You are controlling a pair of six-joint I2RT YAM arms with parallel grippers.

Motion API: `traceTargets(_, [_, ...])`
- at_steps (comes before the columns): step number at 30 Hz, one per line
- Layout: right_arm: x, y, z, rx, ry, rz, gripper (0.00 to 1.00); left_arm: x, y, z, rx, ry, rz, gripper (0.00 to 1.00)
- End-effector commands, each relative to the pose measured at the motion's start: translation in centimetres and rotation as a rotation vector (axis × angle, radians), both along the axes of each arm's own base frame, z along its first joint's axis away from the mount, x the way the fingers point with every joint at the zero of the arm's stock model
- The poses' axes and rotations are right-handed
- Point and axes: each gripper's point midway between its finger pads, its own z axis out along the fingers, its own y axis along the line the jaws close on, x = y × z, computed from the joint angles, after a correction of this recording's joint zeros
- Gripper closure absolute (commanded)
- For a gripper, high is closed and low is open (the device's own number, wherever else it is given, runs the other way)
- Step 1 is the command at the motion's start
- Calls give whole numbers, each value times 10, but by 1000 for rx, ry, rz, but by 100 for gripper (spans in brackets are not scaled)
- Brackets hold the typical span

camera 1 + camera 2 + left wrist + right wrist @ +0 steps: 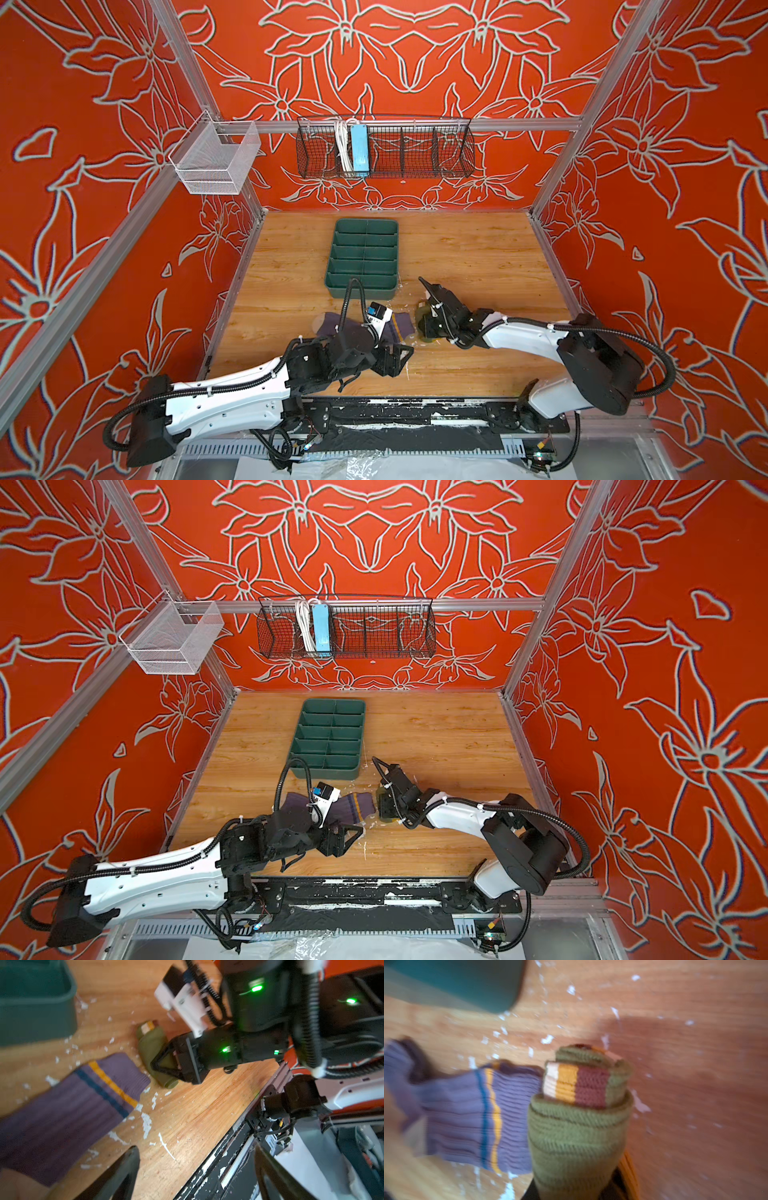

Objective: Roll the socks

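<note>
The rolled olive sock [577, 1130] is pinched on the table [457, 257] by the right gripper [166, 1064], while the soft, light purple sock [62, 1109], flat beside the spread-jawed left gripper [195, 1172], is judged best taken at its toe

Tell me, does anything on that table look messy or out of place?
Yes: white flakes lie scattered over the wooden table around the purple sock and the rolled olive sock, like chipped paint. The black rail along the front edge is scuffed white too.
</note>
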Motion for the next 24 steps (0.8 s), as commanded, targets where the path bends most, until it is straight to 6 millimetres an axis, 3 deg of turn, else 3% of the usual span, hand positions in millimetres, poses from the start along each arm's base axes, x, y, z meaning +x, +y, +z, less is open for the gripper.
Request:
traceTargets(1, [-46,-28,-54,-61,197,-34,100,12,-5,7,-157,95,139,17])
traceTargets(7, [-51,-34,-60,-93,192,9,100,38,-9,7,-142,50,224,17])
traceTargets(13, [-58,-39,-67,-76,187,4,100,70,-18,-10,-137,73,289,17])
traceTargets(24, [-64,-44,-68,-82,189,12,100,97,-54,-44,-181,174,268,17])
